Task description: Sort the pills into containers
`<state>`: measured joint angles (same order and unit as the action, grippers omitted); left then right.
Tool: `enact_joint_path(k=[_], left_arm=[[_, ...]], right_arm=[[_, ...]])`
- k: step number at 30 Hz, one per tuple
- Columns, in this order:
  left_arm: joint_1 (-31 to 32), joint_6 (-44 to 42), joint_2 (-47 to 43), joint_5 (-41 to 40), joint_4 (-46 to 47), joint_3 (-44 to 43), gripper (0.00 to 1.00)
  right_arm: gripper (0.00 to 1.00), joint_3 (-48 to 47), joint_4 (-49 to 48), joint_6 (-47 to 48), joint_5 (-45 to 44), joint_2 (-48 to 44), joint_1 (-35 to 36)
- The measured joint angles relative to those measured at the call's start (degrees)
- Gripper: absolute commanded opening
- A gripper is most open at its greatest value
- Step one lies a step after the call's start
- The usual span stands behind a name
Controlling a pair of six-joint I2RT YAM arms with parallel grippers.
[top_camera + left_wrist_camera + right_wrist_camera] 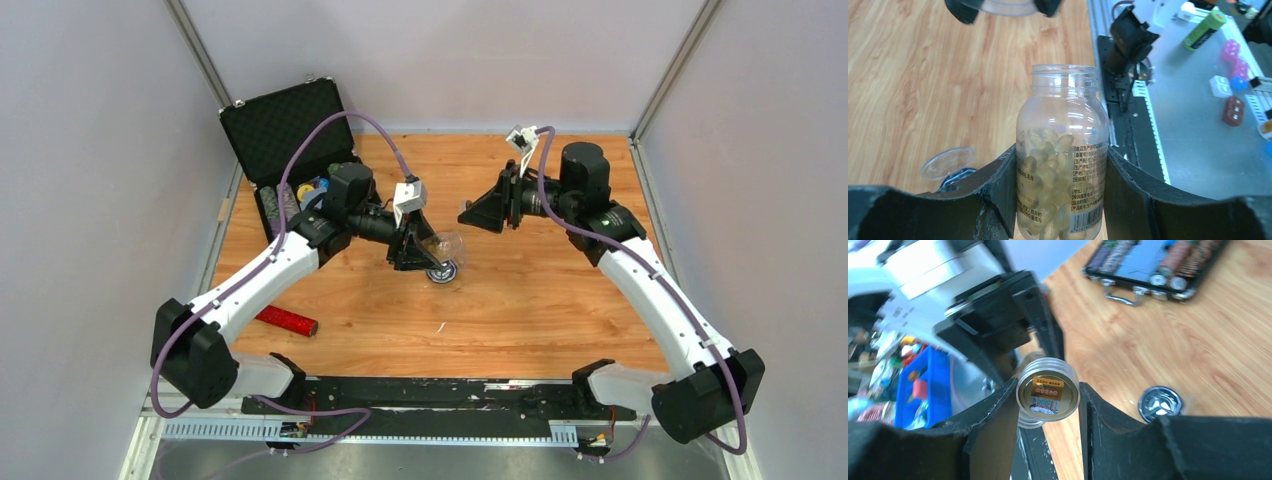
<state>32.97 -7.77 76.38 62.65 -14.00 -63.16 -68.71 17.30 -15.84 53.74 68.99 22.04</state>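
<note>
Note that the left tool (1060, 150) is closed on a clear plastic bottle (1063, 115), with one finger pressed against each side of its body. The bottle is uncapped. Its threaded mouth points away from the wrist and toward the right tool (1048, 385). Observe the yellowish translucent capsules (1048, 180) in the part of the bottle nearest the fingers; the neck is bare. A printed label with a barcode runs down one side of the bottle. The right tool is closed on a round silvery cap (1048, 392) with a gold label on the face you see, and the jaws are set narrow around its rim. From above, the two tools face each other over the middle of the table (540, 300), near each other but apart. Locate the dish (443, 272) on the table directly below the bottle. In the right wrist view it appears silvery inside, with dark dividers and a dark rim. No capsule can be made out in its compartments. A clear round disc (946, 162) sits at the edge of the dish; you cannot tell whether the two touch. An open black case (285, 130) with stacked chips stands at the far left of the table. A red cylinder (287, 320) lies near the left arm.
</note>
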Motion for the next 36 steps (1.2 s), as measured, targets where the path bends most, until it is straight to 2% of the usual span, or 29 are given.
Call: enact_joint_path(k=[5,10,13,19,28,33,36], left_arm=[[0.0,-0.5,-0.8,-7.1,-0.4,0.6,0.00],[0.0,-1.0,-3.9,-14.7,-0.3,4.4,0.00],[0.1,-1.3,-5.1,-18.7,-0.5,6.5,0.00],[0.8,-1.3,-6.7,-24.0,-0.4,10.6,0.01],[1.2,1.1,-6.7,-26.3,0.4,14.3,0.01],[1.3,2.3,-6.0,-26.4,2.3,15.0,0.00],[1.4,2.6,-4.6,-26.3,2.7,15.2,0.01]], right_arm=[[0.06,0.3,2.2,-5.4,-13.9,0.0,-1.4],[0.04,1.4,8.2,-11.5,-28.9,1.3,-5.1],[0.00,1.8,13.1,-13.7,-36.4,5.3,-6.3],[0.01,3.8,21.0,-16.1,-47.0,15.7,-6.4],[0.07,4.3,23.7,-18.2,-57.3,24.7,-6.2],[0.12,5.2,23.1,-18.6,-58.9,27.4,-6.0],[0.19,5.8,22.4,-18.8,-59.0,28.8,-6.0]])
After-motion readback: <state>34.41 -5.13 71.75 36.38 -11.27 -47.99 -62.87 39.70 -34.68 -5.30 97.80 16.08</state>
